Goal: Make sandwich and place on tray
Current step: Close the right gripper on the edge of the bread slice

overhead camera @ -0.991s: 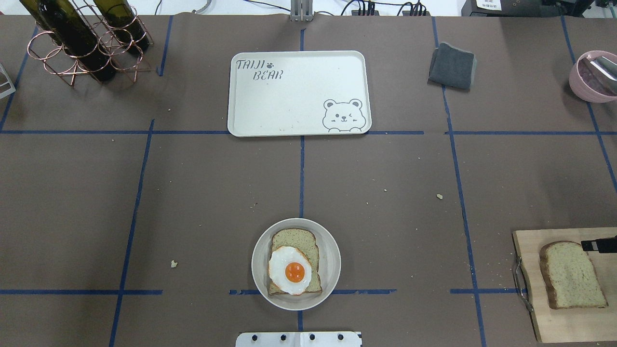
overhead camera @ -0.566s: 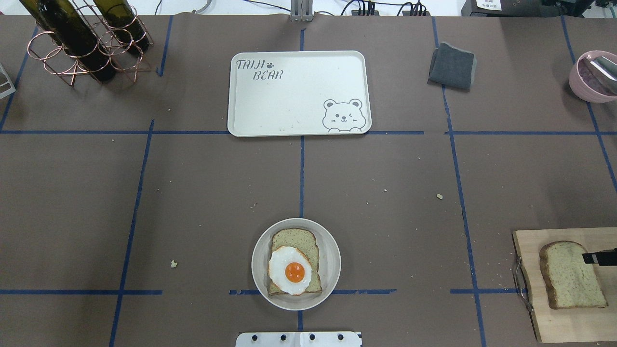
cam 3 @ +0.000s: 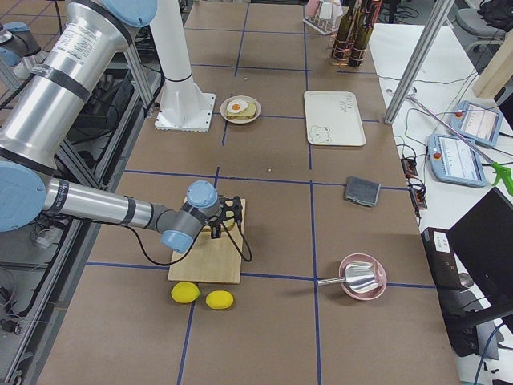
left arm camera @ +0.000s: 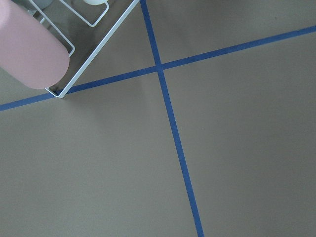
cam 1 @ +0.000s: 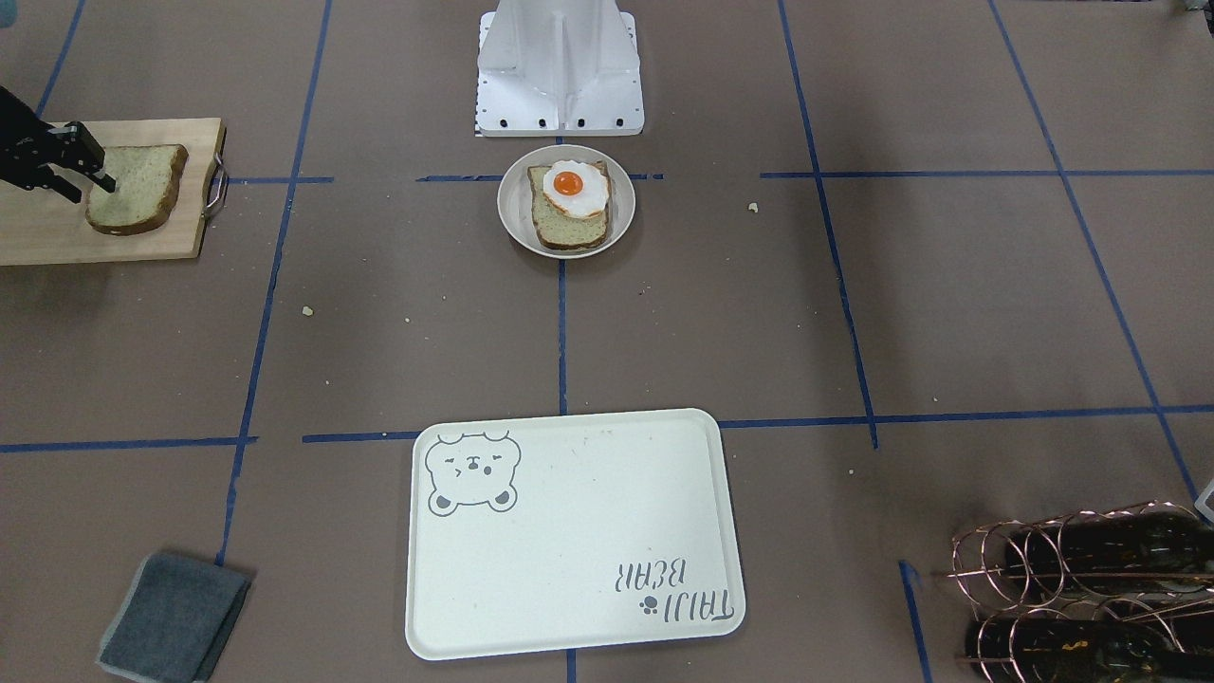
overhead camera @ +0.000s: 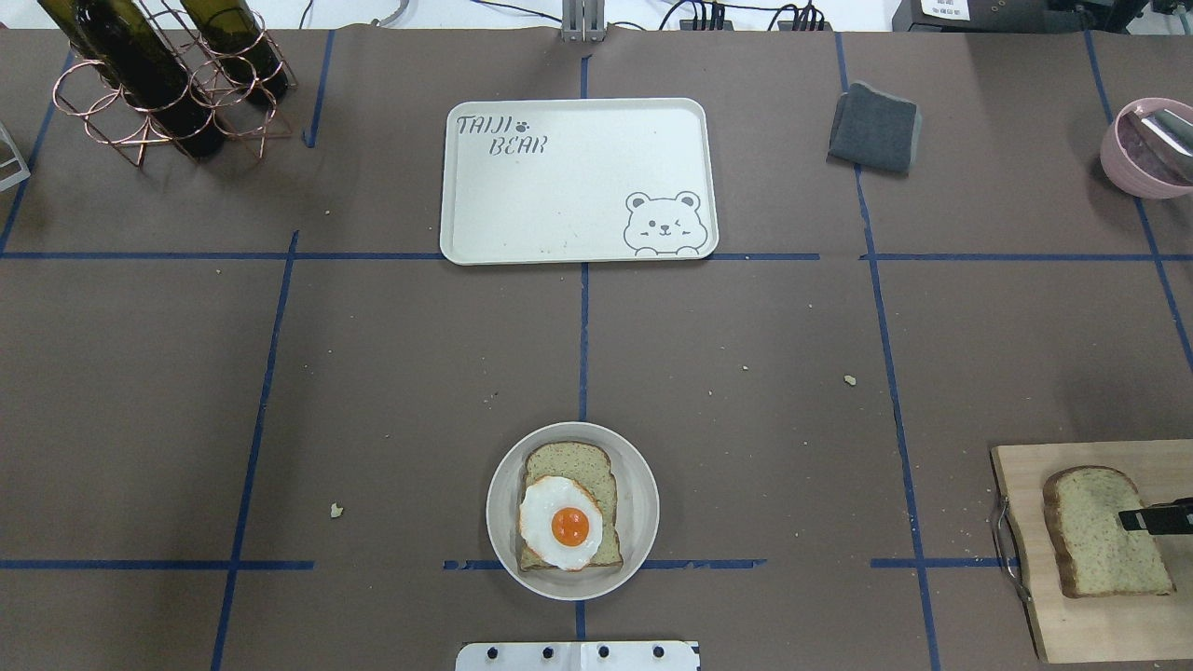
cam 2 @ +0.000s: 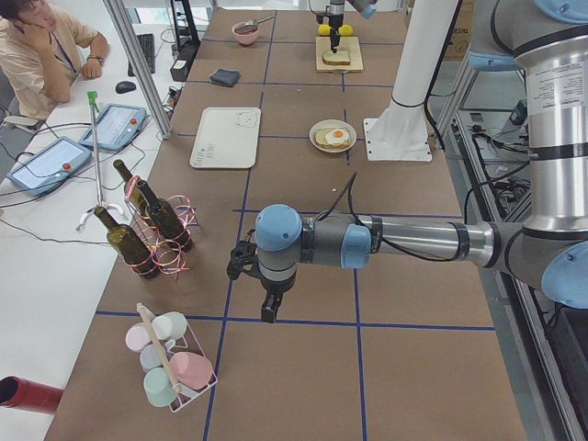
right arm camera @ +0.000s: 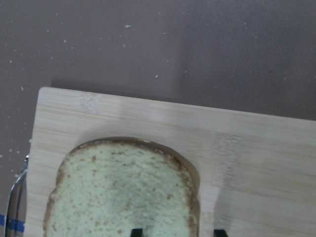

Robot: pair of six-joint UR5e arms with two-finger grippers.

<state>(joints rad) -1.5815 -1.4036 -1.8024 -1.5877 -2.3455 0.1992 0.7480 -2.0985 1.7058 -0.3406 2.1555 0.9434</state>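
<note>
Now further across the bread slice [overhead camera: 1095, 552], our right jaws stand apart, and pinching only crust we risk tearing it.

Overhead and front cameras face each other (sharing the tray [overhead camera: 578, 186]); wrist cameras hang close.

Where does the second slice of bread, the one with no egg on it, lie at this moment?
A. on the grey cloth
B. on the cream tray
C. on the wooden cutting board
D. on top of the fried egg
C: the plain bread slice lies flat on the wooden cutting board, while the fried egg on the plate is uncovered.
</note>
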